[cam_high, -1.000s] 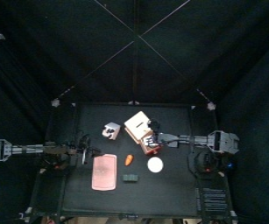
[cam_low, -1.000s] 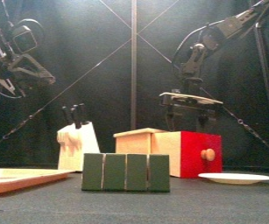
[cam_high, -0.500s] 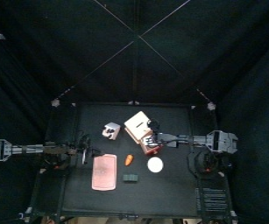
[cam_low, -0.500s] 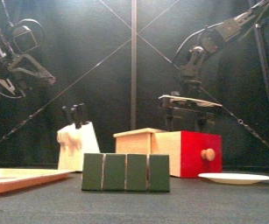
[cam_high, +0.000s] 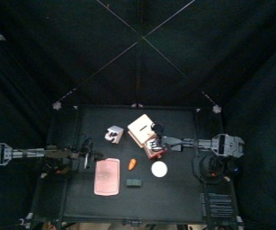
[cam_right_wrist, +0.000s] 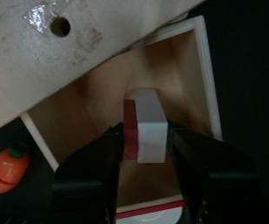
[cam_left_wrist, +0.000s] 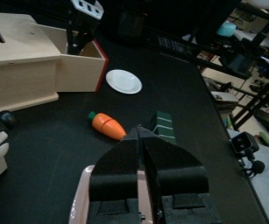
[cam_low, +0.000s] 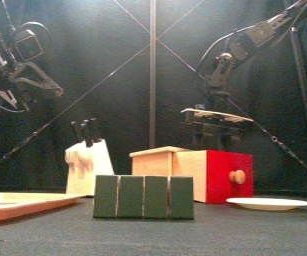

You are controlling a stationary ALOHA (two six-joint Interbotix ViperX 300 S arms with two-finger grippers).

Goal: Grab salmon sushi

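Observation:
The salmon sushi (cam_right_wrist: 147, 131), a red-topped block of white rice, lies inside the open wooden box (cam_right_wrist: 183, 79). My right gripper (cam_right_wrist: 148, 147) reaches down into that box with one jaw on each side of the sushi, close to its sides; I cannot make out firm contact. From above, the right gripper (cam_high: 155, 142) hangs over the box (cam_high: 141, 128); in the front view the right gripper (cam_low: 217, 118) hovers above the box's red front (cam_low: 220, 176). My left gripper (cam_left_wrist: 143, 140) rests shut at the table's left, holding nothing.
A toy carrot (cam_high: 131, 164), a white plate (cam_high: 159, 168), a green block (cam_high: 134, 181) and a pink tray (cam_high: 106, 177) lie in front of the box. A white knife block (cam_low: 89, 166) stands to the box's left.
The right gripper's jaws have narrowed over the box. The left arm has not moved.

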